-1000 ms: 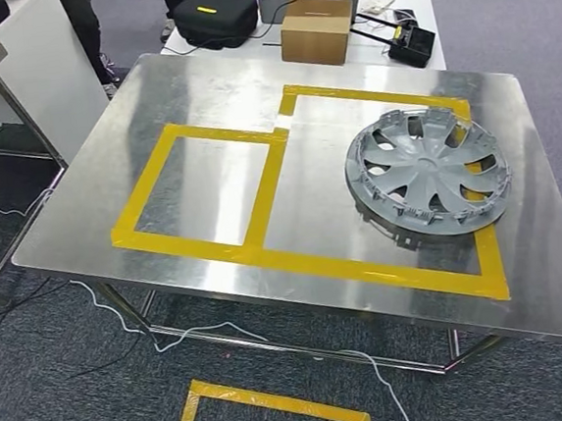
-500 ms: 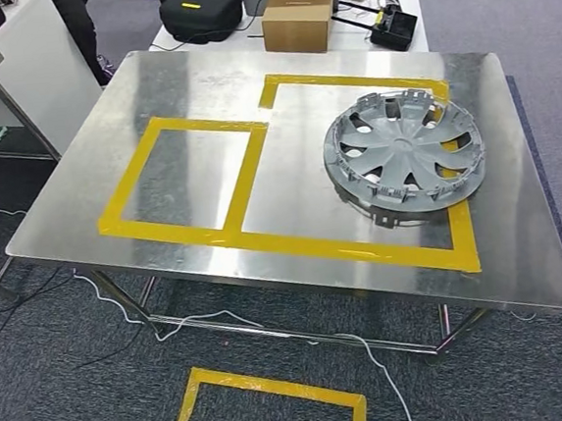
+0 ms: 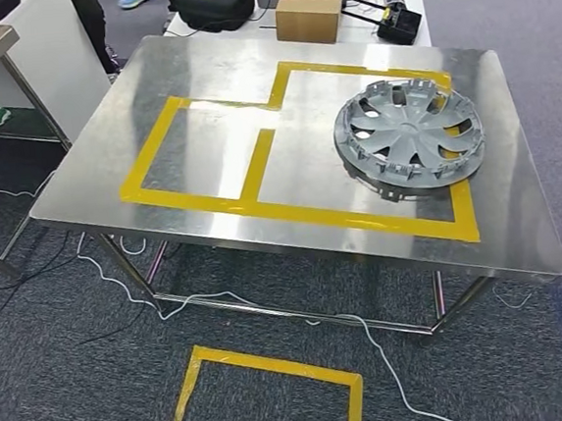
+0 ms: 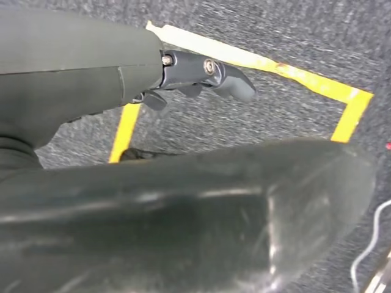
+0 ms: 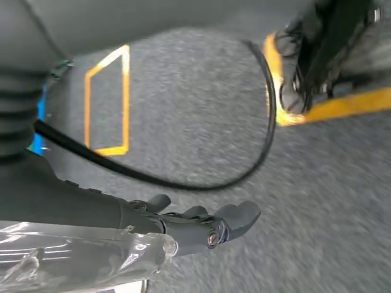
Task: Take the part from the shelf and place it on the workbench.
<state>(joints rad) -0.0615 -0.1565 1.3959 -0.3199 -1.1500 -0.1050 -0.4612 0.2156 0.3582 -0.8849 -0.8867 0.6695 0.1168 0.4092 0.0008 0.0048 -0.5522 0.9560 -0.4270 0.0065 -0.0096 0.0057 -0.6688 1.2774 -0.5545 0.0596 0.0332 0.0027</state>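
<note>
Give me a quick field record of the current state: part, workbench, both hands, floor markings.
part: grey wheel cover lying flat on the workbench, on the right side, overlapping the far right of the larger yellow tape outline
workbench: metal table with two adjoining yellow taped rectangles
left hand: hanging over the carpet, holds nothing, fingers extended
right hand: hanging over the carpet, holds nothing, fingers extended
floor: yellow tape square on carpet in front of the workbench; white cable running under the table
behind: cardboard box and black case on a white table
</note>
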